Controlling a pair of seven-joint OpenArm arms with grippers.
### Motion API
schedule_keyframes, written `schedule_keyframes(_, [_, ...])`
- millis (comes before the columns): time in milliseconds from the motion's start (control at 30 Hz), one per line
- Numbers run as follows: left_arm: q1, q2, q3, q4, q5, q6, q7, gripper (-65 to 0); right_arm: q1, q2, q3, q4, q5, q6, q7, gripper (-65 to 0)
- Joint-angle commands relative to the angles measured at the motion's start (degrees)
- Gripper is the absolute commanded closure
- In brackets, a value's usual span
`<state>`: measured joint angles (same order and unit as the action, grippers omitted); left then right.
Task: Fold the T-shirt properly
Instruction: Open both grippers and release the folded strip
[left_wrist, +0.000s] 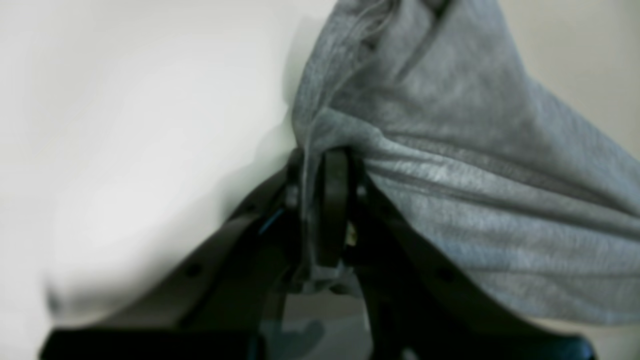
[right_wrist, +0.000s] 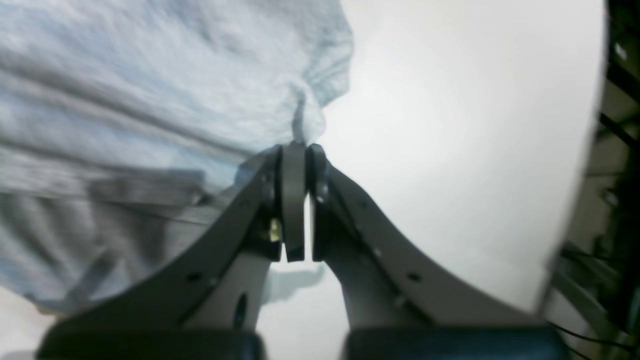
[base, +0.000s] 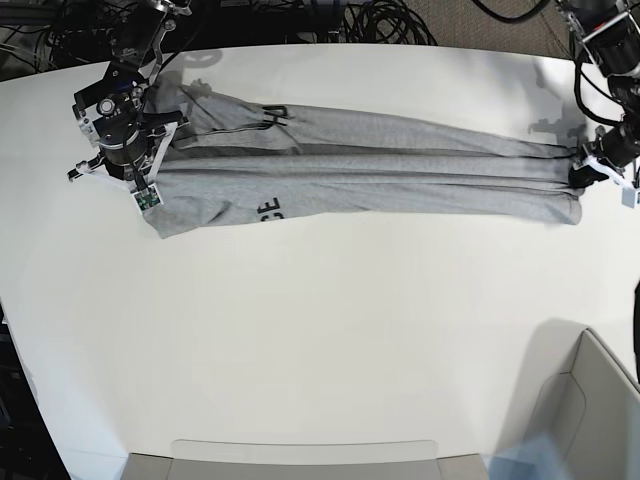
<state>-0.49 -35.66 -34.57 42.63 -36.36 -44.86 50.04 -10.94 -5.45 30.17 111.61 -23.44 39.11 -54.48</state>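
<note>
The heather-grey T-shirt lies pulled into a long narrow band across the far part of the white table, with folds running lengthwise and bits of black lettering showing near its left end. My left gripper is shut on a bunched edge of the T-shirt; in the base view that gripper sits at the band's right end. My right gripper is shut on a pinch of the T-shirt; in the base view it holds the band's left end.
A grey bin stands at the table's front right corner and a flat grey tray at the front edge. Black cables lie behind the table. The table's edge runs close on the right of the right wrist view.
</note>
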Motion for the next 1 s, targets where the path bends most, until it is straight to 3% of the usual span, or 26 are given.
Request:
schedule_keyframes(0, [0.9, -1.0, 0.1, -2.1, 8.4, 4.9, 3.6, 0.0, 0.8, 1.1, 0.6, 1.0, -2.8, 0.9, -1.0, 0.0])
schedule_keyframes(200, [0.9, -3.7, 0.1, -2.1, 8.2, 4.9, 3.5, 0.0, 0.7, -0.1, 0.6, 0.9, -2.8, 0.9, -1.1, 0.0])
schedule_keyframes(500, [0.7, -4.1, 0.1, -1.6, 8.1, 4.9, 3.5, 0.0, 1.0, -0.1, 0.6, 0.9, -2.8, 0.9, -1.1, 0.0])
schedule_keyframes(633, [1.4, -4.1, -0.5, 7.9, 8.1, 4.9, 5.3, 0.0, 1.0, -0.1, 0.6, 0.9, -2.8, 0.9, -1.1, 0.0])
schedule_keyframes(767, [5.2, -3.2, -6.6, 21.1, 8.1, 4.9, 11.4, 0.0, 1.0, -0.1, 0.6, 0.9, -2.8, 0.9, -1.1, 0.0])
schedule_keyframes(967, [6.8, 3.9, -8.0, 41.3, 8.4, 4.9, 20.3, 0.0, 1.1, -0.2, 0.6, 0.8, -2.8, 0.9, -1.0, 0.0])
